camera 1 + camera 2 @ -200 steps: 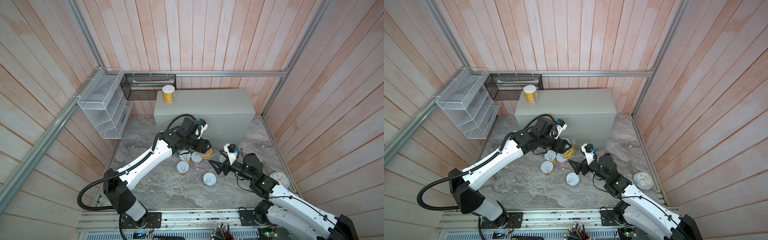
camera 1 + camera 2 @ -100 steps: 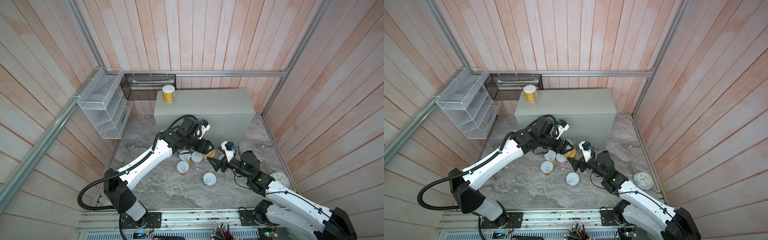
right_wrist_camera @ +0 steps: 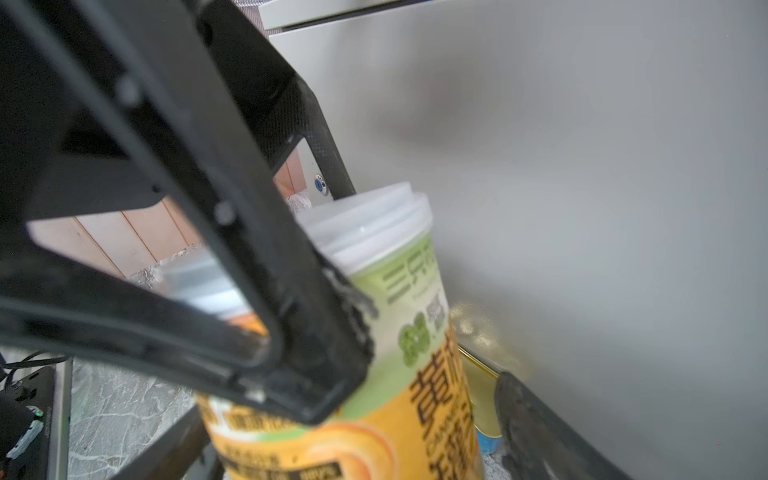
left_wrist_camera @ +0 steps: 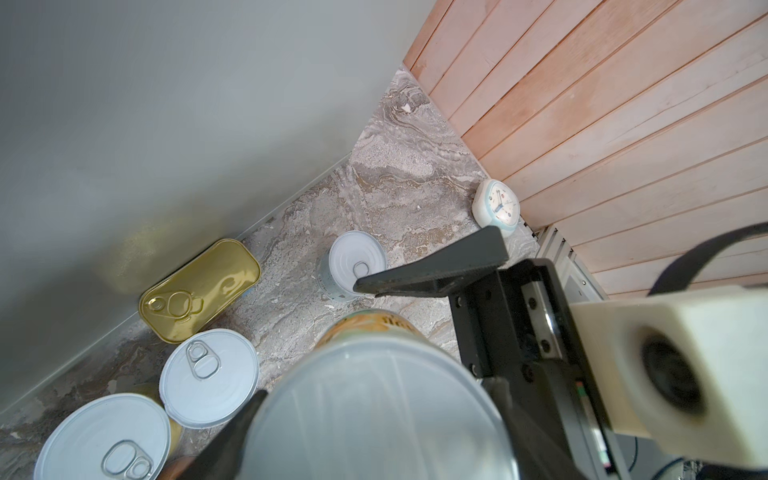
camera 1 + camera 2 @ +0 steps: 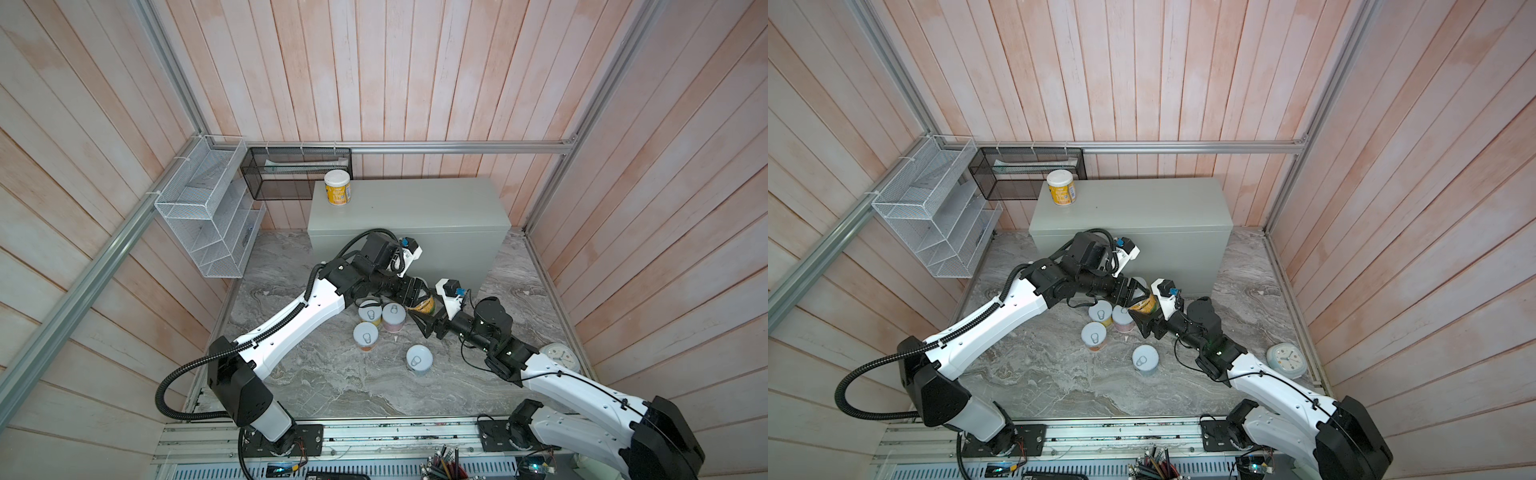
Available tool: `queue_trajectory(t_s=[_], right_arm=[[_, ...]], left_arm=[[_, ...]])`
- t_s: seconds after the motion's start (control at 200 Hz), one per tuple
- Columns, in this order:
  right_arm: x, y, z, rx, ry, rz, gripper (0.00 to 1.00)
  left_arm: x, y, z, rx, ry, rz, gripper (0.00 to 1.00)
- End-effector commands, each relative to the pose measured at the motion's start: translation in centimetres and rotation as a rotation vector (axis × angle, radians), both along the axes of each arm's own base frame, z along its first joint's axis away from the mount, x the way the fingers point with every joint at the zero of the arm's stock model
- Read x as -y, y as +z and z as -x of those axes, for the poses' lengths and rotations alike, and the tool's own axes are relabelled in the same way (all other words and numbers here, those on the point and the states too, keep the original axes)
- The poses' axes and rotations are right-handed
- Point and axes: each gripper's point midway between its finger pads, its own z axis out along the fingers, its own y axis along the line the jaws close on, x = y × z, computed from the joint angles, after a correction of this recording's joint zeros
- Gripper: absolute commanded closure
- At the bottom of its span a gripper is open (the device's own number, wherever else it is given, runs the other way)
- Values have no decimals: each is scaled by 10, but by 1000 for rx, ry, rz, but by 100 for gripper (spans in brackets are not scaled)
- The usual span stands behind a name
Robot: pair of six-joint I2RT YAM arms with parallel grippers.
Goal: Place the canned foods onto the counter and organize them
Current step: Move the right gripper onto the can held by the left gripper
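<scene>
Yellow can (image 5: 337, 189) on counter (image 5: 415, 208), far left; others remain
Our left gripper (image 5: 420, 296) clenches an orange can (image 5: 426, 308); right gripper (image 5: 430, 318) released.

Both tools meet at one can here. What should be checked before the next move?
1. Left tool grips the yellow can: ok.
2. Right tool open, straddling that can: ok.
3. Right tool in contact with it: cannot tell.
4. Counter top has room; only one can stands at its far left corner: ok.
5. Gold tin lies flat at the counter's base: ok.
</scene>
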Motion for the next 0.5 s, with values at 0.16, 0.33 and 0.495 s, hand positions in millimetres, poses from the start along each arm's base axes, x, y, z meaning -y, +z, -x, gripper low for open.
queue_trajectory(t_s=[0.16, 0.33, 0.495], right_arm=[[-6, 31, -10, 104, -9, -39, 6], [-8, 31, -8, 137, 0, -31, 6], [-10, 28, -9, 130, 9, -22, 7]], left_arm=[[15, 13, 3, 13, -58, 73, 50], [16, 9, 4, 5, -64, 74, 51], [18, 12, 3, 8, -68, 85, 51]])
